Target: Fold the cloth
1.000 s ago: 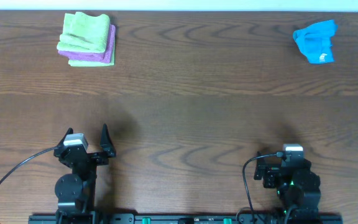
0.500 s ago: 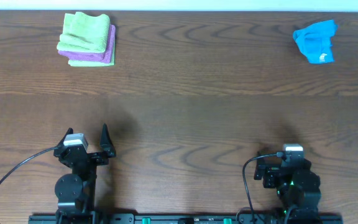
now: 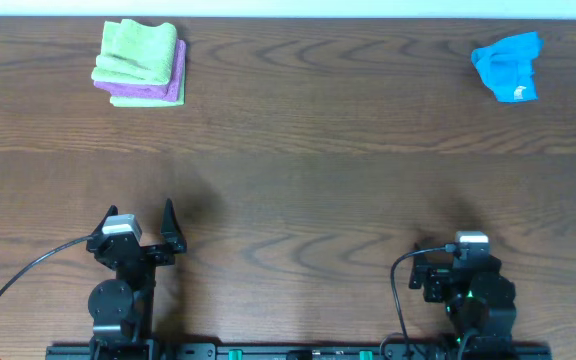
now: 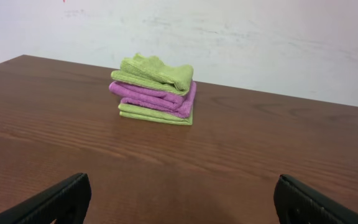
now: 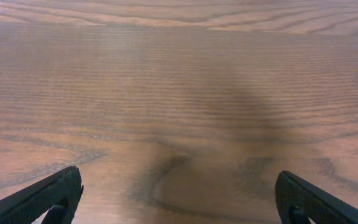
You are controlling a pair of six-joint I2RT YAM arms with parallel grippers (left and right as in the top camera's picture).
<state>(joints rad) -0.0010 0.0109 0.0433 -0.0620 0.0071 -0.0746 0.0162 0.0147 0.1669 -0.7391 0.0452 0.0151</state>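
The bright sky-blue cloth (image 3: 508, 66) lies crumpled at the far right of the table, with a small white tag on its near side. It shows only in the overhead view. My left gripper (image 3: 140, 228) rests at the near left edge, open and empty; its fingers (image 4: 179, 199) stand wide apart over bare wood. My right gripper (image 3: 464, 250) rests at the near right edge, open and empty; its fingers (image 5: 179, 196) are wide apart over bare wood. Both grippers are far from the cloth.
A folded stack of light green and purple cloths (image 3: 140, 62) sits at the far left, also in the left wrist view (image 4: 155, 90). A white wall rises behind the table. Cables run from both arm bases at the near edge.
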